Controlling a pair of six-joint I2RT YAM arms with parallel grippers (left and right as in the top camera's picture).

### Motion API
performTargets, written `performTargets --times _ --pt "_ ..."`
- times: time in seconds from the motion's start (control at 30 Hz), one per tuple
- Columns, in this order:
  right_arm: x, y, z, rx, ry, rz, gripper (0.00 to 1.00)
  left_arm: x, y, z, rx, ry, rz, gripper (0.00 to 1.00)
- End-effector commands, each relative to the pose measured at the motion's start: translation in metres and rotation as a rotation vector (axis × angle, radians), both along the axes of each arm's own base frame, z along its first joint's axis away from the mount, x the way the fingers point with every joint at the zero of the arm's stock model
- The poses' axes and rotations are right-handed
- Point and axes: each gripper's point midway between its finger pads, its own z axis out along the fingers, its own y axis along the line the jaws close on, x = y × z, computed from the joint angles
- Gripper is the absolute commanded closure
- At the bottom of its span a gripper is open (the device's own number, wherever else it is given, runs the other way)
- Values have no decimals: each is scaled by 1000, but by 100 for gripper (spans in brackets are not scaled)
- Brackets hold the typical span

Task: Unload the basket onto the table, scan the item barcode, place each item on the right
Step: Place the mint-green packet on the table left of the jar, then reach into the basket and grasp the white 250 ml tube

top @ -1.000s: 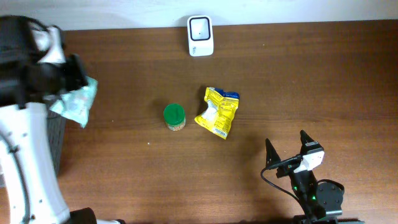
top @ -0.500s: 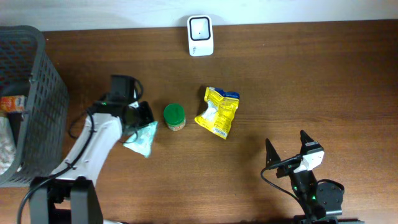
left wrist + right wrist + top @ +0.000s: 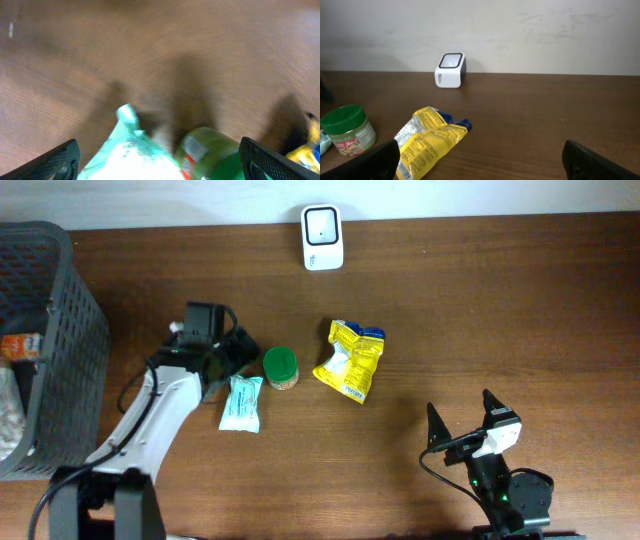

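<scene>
A mint-green packet [image 3: 241,402] lies flat on the wooden table, just left of a green-lidded jar [image 3: 281,367]. My left gripper [image 3: 229,360] hovers right above the packet's upper end, open, holding nothing. In the left wrist view the packet [image 3: 132,157] and the jar [image 3: 215,155] fill the space under my wide-spread left gripper [image 3: 160,167]. A crumpled yellow packet [image 3: 352,360] lies right of the jar. The white barcode scanner [image 3: 322,237] stands at the table's far edge. My right gripper [image 3: 462,425] rests open near the front right, empty, facing the yellow packet [image 3: 430,142] and the scanner [image 3: 451,70].
A dark mesh basket [image 3: 45,290] holding more items stands at the left edge of the table. The jar [image 3: 347,130] shows at the left of the right wrist view. Bare wood stretches across the right half of the table [image 3: 530,320].
My left arm swung from over the basket to the table with the mint-green packet, then opened. The packet now lies released beside the jar. The right arm has not moved.
</scene>
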Motion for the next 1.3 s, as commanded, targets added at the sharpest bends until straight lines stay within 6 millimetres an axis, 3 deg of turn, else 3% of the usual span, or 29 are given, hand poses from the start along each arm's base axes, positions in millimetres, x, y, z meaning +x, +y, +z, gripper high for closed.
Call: performTargets --times 0.0,0.13,0.23,0.27,0.33,0.4,0.47,0.57,0.6,0.63,0.8,1.0,1.07,1.27 --pt "-1 3 -3 7 9 12 2 36 8 138 113 -329 -205 1" --pt "-1 3 -3 7 9 12 2 34 49 248 236 -477 -214 1" --pt "-1 3 -3 7 9 12 2 28 90 305 373 -566 -205 1" --pt "-1 3 -3 7 9 12 2 25 113 321 419 -589 -152 1" --pt "-1 3 -3 7 9 12 2 17 155 337 481 -597 -33 1" --pt "-1 3 -3 7 9 12 2 -3 222 340 565 -557 149 1" --pt "-1 3 -3 7 9 12 2 -19 267 332 589 -503 256 1" --pt "-1 3 -3 7 9 12 2 -38 316 308 591 -407 362 1" --pt "-1 3 -3 7 9 12 2 -45 335 295 587 -362 399 7" --pt "-1 3 -3 7 9 12 2 -50 348 285 587 -324 428 12" --pt "-1 3 -3 7 9 12 2 -58 395 227 548 -168 490 14" --pt "-1 3 -3 7 9 12 2 -55 418 172 570 9 445 14" --pt "-1 3 -3 7 9 12 2 -54 424 149 573 78 402 22" --pt "-1 3 -3 7 9 12 2 -71 434 112 606 228 420 23"
